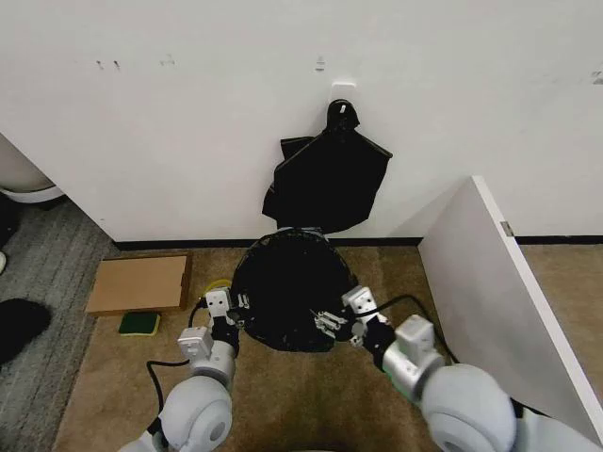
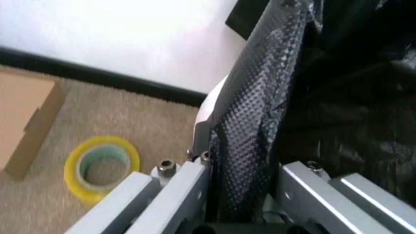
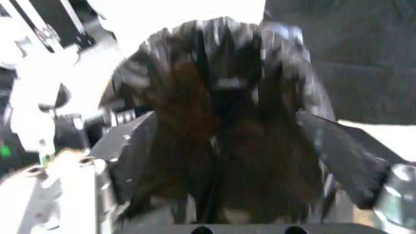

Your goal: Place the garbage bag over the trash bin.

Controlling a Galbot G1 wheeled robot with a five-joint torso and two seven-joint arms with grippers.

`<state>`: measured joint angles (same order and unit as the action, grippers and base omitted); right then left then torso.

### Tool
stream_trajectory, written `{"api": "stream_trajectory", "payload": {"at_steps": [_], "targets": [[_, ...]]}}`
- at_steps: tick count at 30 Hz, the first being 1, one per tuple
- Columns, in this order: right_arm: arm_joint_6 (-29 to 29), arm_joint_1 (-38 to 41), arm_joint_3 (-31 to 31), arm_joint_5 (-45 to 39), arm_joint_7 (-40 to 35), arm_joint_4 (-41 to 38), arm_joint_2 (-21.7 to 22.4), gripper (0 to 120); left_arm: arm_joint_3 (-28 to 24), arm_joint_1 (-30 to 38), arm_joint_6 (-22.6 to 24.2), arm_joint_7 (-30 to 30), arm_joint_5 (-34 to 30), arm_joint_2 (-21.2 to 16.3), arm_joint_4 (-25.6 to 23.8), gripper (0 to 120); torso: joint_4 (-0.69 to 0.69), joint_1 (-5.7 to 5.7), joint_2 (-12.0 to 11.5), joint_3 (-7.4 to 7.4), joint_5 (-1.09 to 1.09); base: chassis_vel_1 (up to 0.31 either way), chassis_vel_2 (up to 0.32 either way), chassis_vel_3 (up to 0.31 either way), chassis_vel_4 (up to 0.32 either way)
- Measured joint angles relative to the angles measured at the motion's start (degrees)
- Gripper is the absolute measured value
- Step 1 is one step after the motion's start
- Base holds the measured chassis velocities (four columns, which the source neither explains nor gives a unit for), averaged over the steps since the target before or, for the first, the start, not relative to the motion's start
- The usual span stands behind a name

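The glossy black garbage bag (image 1: 287,287) is draped over the round trash bin, which stands on the carpet against the wall. A sliver of the bin's cream-white wall (image 2: 208,114) shows beside the film in the left wrist view. My left gripper (image 1: 236,317) is at the bin's near-left rim, shut on a fold of the bag (image 2: 256,107). At the near-right rim, my right gripper (image 1: 330,325) is open at the bag film (image 3: 221,112).
A bigger black bundle (image 1: 327,179) hangs from a wall hook above the bin. A yellow tape roll (image 2: 101,168) lies left of the bin, with brown cardboard (image 1: 138,283) and a green sponge (image 1: 139,324) farther left. A white panel (image 1: 495,282) stands to the right.
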<state>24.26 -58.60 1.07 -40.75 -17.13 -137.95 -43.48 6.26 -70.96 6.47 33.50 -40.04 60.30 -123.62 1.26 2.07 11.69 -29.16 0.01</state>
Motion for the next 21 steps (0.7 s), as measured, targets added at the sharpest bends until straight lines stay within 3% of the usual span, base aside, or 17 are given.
{"api": "stream_trajectory", "payload": {"at_steps": [4,12,19,20,21], "targets": [[-1.63,-4.21,-3.59,1.36,-0.08,-0.69,-1.22,98,0.32,-0.70,0.09,0.28,-1.39,-0.70,-1.09,0,0.06,0.00,0.00,0.00,0.01,0.000,0.000,0.000,0.000],[-3.05,-11.87,-10.15,3.77,-0.19,-0.99,-3.29,100,0.65,-1.37,-0.08,0.29,-1.91,-1.05,-1.29,0,0.06,0.00,0.00,0.00,0.00,0.000,0.000,0.000,0.000],[-3.13,-14.27,-10.92,3.75,-0.06,-0.99,-3.90,90,0.66,-1.25,-0.11,0.30,-2.15,-0.89,-1.34,0,0.06,0.00,0.00,0.00,-0.01,0.000,0.000,0.000,0.000],[-3.11,-14.97,-10.89,3.33,-0.11,-0.87,-4.43,78,0.66,-1.23,-0.11,0.30,-2.20,-0.82,-1.56,0,0.06,0.00,0.00,0.00,-0.01,0.000,0.000,0.000,0.000],[-3.10,-15.10,-10.87,3.23,-0.14,-0.68,-4.60,75,0.66,-1.27,-0.12,0.30,-2.23,-0.82,-1.63,0,0.06,0.00,0.00,0.00,-0.01,0.000,0.000,0.000,0.000]]}}
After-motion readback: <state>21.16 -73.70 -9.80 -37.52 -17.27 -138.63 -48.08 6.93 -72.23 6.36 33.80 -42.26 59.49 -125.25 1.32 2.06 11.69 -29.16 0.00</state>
